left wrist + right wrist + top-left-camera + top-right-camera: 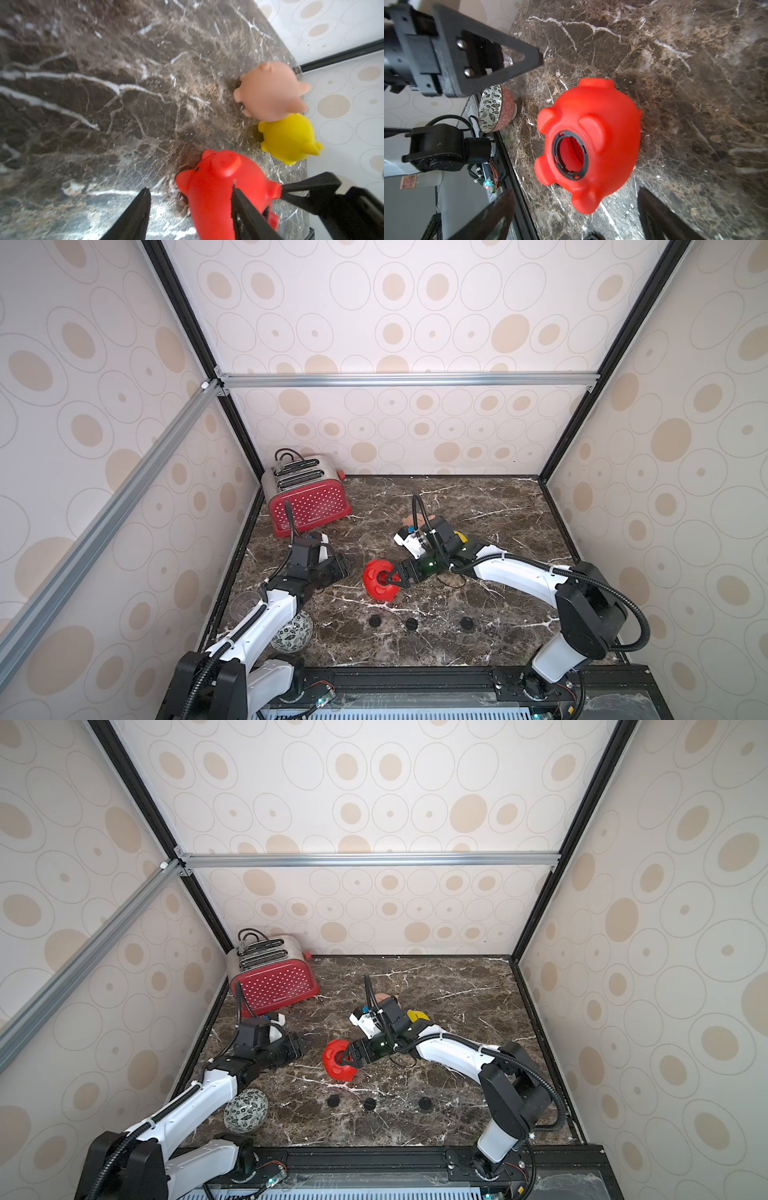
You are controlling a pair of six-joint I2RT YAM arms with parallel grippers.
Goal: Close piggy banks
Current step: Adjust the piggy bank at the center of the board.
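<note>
Marble pattern, dark brown with white veins, covers the tabletop (478, 497), which fills the floor of a booth. Cream walls (395, 323) printed with beige ovals and thin rings close it in on the left, right and far sides. Black posts stand at the far corners, and a silver rail (407, 379) runs across the far wall. A black rail (415, 678) edges the near side.

A red polka-dot toaster (305, 497) stands in the far left corner. At the near left a patterned bowl (494, 110) stands upright, partly under the left arm. Three black discs (412, 623) lie in a row close to the near edge.

The red pig (380, 578) lies on its side at the middle of the table, its belly hole (571, 154) uncovered and turned toward the right arm. The right gripper (392, 577) sits just at that belly, jaws spread wide and grasping nothing. The left gripper (347, 566) is just left of the pig, apart from it, jaws parted and empty.

The peach pig (270, 91) and yellow pig (288, 139) stand side by side farther back, beyond the right wrist. From the left wrist they appear to touch.
</note>
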